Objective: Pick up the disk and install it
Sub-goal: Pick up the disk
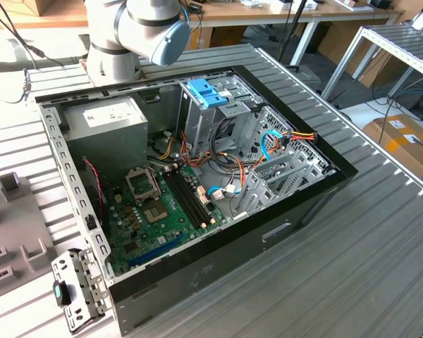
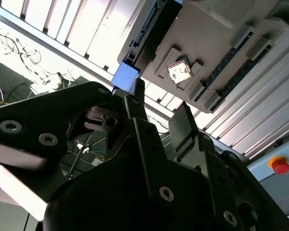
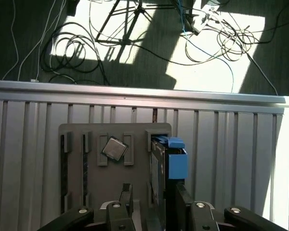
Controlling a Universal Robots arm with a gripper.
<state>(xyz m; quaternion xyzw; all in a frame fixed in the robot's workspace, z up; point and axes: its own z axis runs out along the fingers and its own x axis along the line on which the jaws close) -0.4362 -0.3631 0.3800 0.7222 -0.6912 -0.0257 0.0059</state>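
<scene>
Claw (image 3: 154, 188) open, fingers either side of the disk (image 3: 159, 163).
Disk on edge in grey holder (image 3: 94, 130) on bench (image 3: 221, 154); exterior view: arm (image 1: 137, 28) at 11 o'clock of computer case (image 1: 218, 262).

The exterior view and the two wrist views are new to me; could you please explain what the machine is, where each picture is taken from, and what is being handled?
The machine is a robot arm at a ribbed metal table. The exterior view looks from off the arm at an open computer case lying on that table. Both wrist views come from cameras riding on the arm, near its pincer. In the first wrist view the pincer is open and hovers close over the disk, which stands on edge in a slot of a grey holder. A small square chip sits in that holder too. Nothing is held yet.
</scene>
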